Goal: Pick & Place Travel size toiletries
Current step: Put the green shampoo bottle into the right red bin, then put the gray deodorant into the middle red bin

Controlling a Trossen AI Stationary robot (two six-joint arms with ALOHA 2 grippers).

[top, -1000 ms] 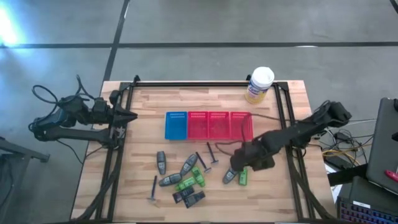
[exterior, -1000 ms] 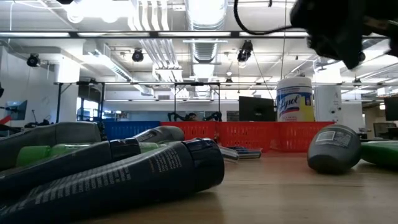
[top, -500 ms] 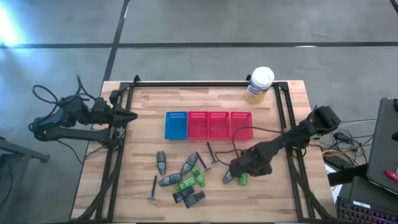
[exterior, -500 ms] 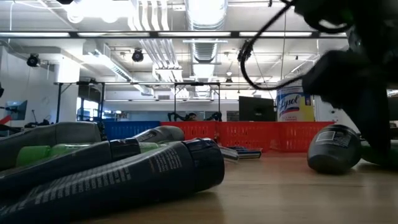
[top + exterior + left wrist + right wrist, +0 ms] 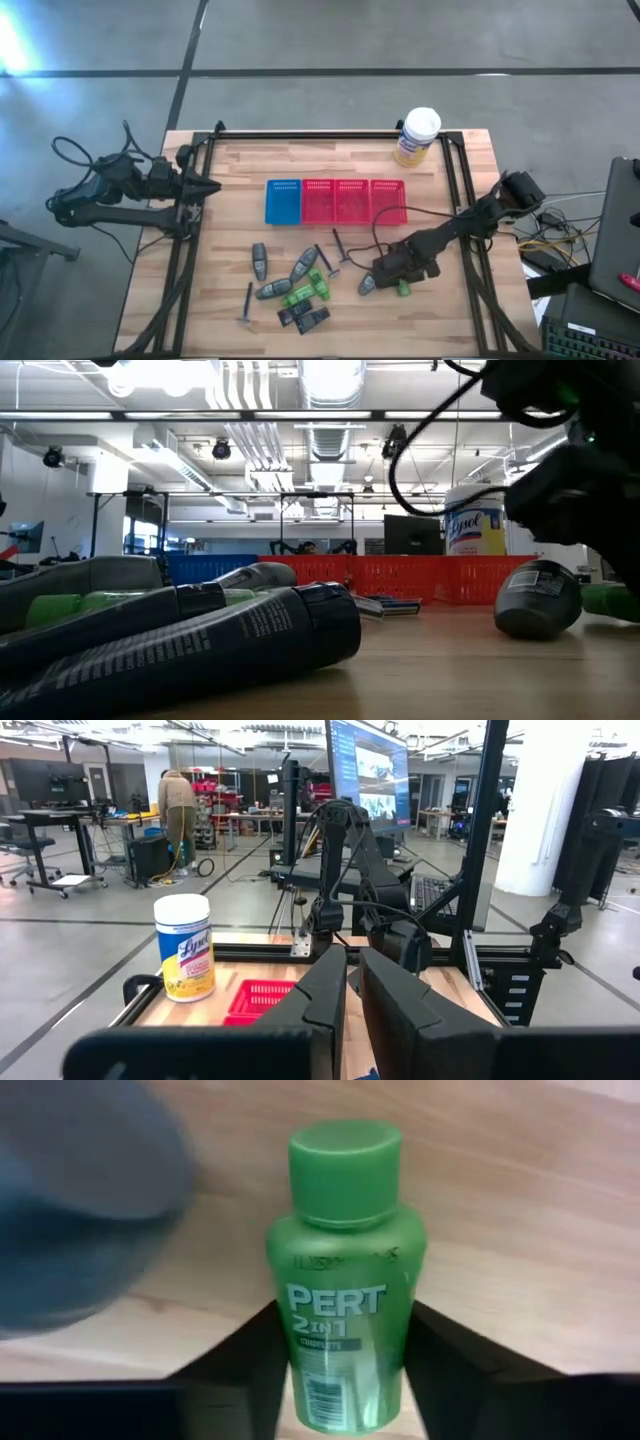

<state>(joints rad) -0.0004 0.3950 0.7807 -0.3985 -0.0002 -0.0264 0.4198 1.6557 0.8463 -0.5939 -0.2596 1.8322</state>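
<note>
A green bottle (image 5: 345, 1280) labelled PERT lies on its side on the wooden table (image 5: 450, 170), toward the near right, its cap pointing away from my right wrist. My right gripper (image 5: 392, 272) is down on it, slanting steeply, its fingers closed against the bottle's sides. A grey oval piece (image 5: 368, 285) lies just left of the green bottle (image 5: 403, 288); the low view shows the grey piece (image 5: 538, 598) beside the green bottle (image 5: 610, 600). My left gripper (image 5: 205, 187) hangs shut and level over the table's left edge, holding nothing. My right gripper pinches the green bottle's lower body (image 5: 282, 1342) between its two fingers (image 5: 240, 1370), one on each side, level with the label. The fingers come from above, slanting down. The bottle lies flat on the table, label up.
A blue basket (image 5: 283, 200) and a row of red baskets (image 5: 354, 200) stand mid-table. A white-lidded canister (image 5: 417, 136) stands at the far right. More grey pieces, green bottles and dark packets (image 5: 295, 290) lie near the front, with thin razors (image 5: 340, 250) among them.
My right gripper has come down from above the table onto the green bottle at the near right, tipping a little steeper. My left arm has kept still.
</note>
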